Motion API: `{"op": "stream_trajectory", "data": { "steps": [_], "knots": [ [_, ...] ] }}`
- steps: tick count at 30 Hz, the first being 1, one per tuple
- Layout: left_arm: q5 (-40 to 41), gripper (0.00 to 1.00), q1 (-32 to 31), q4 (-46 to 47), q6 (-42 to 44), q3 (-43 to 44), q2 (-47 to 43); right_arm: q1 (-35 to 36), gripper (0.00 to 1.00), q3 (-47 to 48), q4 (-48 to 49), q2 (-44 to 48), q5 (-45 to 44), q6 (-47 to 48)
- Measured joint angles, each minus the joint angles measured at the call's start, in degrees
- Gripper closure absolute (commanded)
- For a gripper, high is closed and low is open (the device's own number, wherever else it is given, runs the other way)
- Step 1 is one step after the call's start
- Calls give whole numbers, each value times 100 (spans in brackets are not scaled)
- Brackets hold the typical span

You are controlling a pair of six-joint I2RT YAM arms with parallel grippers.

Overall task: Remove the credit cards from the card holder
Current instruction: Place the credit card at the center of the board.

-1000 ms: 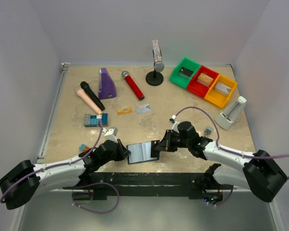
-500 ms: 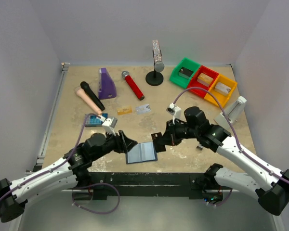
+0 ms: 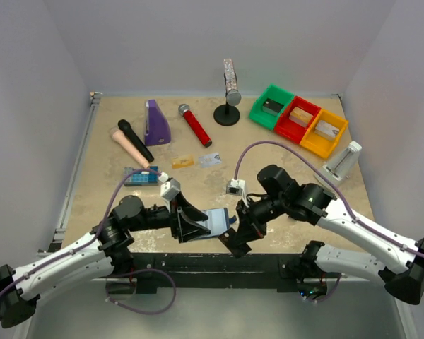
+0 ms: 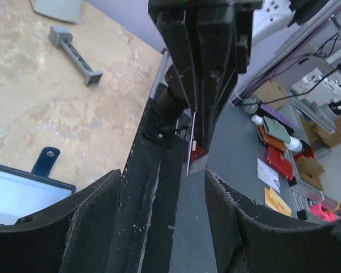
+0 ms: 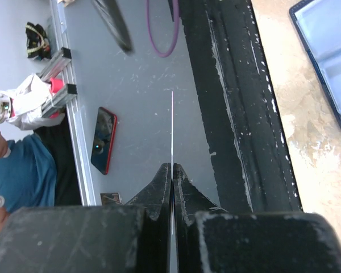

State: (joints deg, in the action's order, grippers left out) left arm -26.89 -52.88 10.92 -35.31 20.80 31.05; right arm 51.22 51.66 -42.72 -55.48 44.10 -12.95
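Two things matter here, bigger first. The dark navy folding card holder [image 3: 216,220] lies open, pale blue-grey inside up, at the near edge of the beige stone-patterned table [image 3: 283,159], between my grippers. I judge it light and floppy, likely to slide unless pinned at its rim. My left gripper [image 3: 192,227] stands wide apart and empty; I cannot tell whether it touches the holder. My right gripper [image 5: 171,169] is pinched tight on a thin dark card [image 5: 171,128], seen edge-on, out past the table's near edge. Such cards should be stiff, slick and light, best taken by a short edge. An orange-gold card [image 3: 183,162] and a silvery card [image 3: 210,159] lie farther back. The green, red and yellow plastic bins [image 3: 285,129] and the studded blue brick block [image 3: 137,176] sit well apart; only my arms crowd each other.
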Motion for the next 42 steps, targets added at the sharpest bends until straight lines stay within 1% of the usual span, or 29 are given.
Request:
{"op": "stream_trajectory", "data": {
  "steps": [3, 9, 14, 19, 23, 26, 29, 30, 31, 32, 33, 35, 38, 40, 42],
  "knots": [
    [-354, 38, 0, 122, -20, 0, 420, 81, 100, 118, -7, -116, 63, 63],
    [-839, 40, 2, 702, -225, 0, 859, 205, 100, 219, -17, -315, 63, 105],
    [-1123, 43, 0, 1187, -442, 0, 1119, 243, 100, 339, -20, -463, 50, 111],
    [-1305, 48, 0, 1346, -496, 0, 1340, 269, 100, 481, -20, -557, 48, 122],
    [-1414, 58, 0, 1394, -570, 0, 1429, 313, 100, 614, -22, -680, 48, 136],
    [-1491, 70, 0, 1438, -610, -2, 1484, 317, 100, 688, -24, -780, 48, 153],
    [-1545, 95, 0, 1506, -647, -2, 1530, 332, 100, 761, -50, -868, 46, 168],
    [-1569, 100, 0, 1521, -673, -2, 1537, 334, 100, 780, -61, -892, 46, 170],
    [-1598, 100, 0, 1539, -695, -2, 1541, 339, 77, 791, -61, -903, 44, 170],
    [-1622, 100, 0, 1561, -708, -4, 1545, 343, 62, 800, -66, -907, 39, 175],
    [-1633, 100, 0, 1580, -717, -7, 1550, 345, 51, 809, -81, -905, 39, 168],
    [-1611, 100, 0, 1606, -719, -15, 1543, 350, 39, 815, -74, -892, 7, 140],
    [-1303, 100, 0, 1631, -719, -173, 1346, 341, 36, 815, -52, -767, -256, -7],
    [-807, 100, 0, 1622, -748, -433, 960, 267, 33, 809, -7, -501, -599, -212],
    [-195, 100, 0, 1657, -857, -756, 503, 109, 27, 699, 225, -17, -1036, -503]
  ]
}}
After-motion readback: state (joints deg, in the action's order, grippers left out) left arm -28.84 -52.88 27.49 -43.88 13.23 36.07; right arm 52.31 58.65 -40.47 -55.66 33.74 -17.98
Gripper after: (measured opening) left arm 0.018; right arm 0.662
